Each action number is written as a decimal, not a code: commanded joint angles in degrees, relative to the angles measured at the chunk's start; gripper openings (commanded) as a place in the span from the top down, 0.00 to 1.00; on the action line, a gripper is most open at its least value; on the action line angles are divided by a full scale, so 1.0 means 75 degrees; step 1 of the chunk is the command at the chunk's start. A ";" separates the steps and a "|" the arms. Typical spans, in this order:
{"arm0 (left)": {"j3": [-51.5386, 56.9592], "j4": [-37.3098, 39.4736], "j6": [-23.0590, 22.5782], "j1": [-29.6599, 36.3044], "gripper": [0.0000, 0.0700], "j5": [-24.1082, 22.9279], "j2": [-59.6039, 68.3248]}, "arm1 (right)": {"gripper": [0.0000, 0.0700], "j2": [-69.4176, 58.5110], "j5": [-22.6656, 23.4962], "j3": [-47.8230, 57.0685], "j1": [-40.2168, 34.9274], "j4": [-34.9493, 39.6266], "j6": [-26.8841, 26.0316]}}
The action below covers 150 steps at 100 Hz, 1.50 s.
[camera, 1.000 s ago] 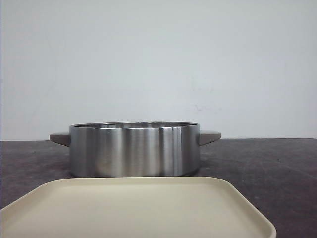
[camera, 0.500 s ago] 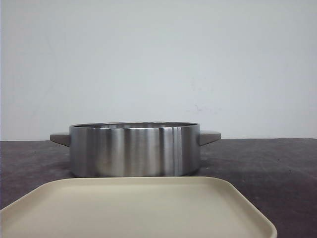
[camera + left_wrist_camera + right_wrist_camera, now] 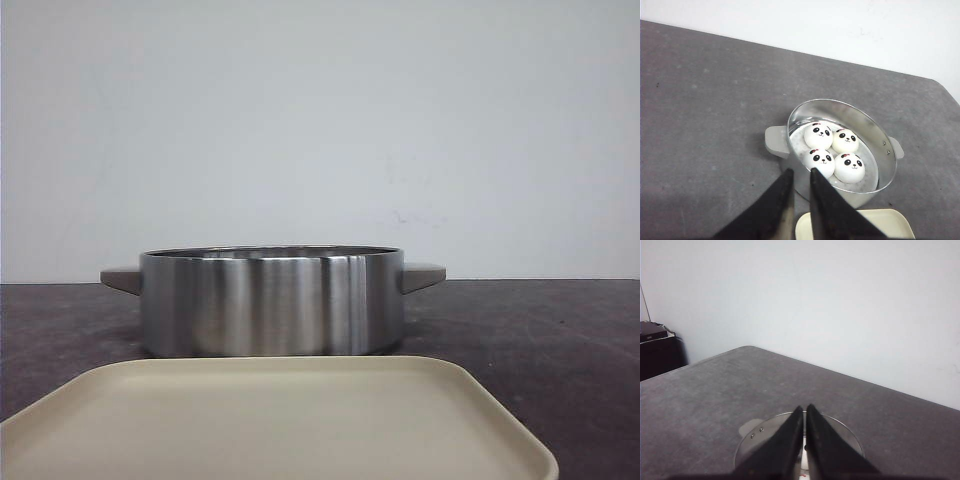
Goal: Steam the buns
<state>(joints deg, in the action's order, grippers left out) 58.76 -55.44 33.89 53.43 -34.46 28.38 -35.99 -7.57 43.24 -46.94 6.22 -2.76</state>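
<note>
Four white buns (image 3: 833, 152) with black panda faces sit packed together, two by two and touching, on the floor of a shallow steel pot (image 3: 879, 139) on a dark grey desk (image 3: 705, 110). Seen from the left wrist camera, the left hand (image 3: 799, 175) hangs above the desk on the near side of the pot, its two black fingers (image 3: 781, 192) drawn in to a narrow gap and gripping nothing. The fingertips appear over the near part of the pot, right in front of the nearest bun, and no finger touches any bun.

The right hand (image 3: 805, 410), seen from its own wrist camera, is pressed almost completely together, with only a sliver of light between the fingers, and it too holds nothing. It hangs above the pot (image 3: 840, 427), whose round rim shows on either side of the fingertips; part of a white bun shows between the fingers.

From the front camera the pot (image 3: 272, 300) stands upright at the centre of the desk (image 3: 540, 330), a grey handle (image 3: 422, 276) jutting from each side, its wall too high to show what is inside. A cream tray (image 3: 280, 420) with rounded corners lies in front of the pot, close to its base. A plain white wall (image 3: 320, 120) fills the background.
</note>
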 commanded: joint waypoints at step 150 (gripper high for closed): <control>0.0099 0.0090 0.0006 0.0079 0.98 -0.0035 0.0041 | 1.00 0.4771 0.0638 -0.5674 0.5511 0.0557 -0.0026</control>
<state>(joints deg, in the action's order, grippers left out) 58.76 -55.40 33.89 53.43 -34.52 28.42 -0.36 -2.81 0.89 -6.26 9.87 -3.57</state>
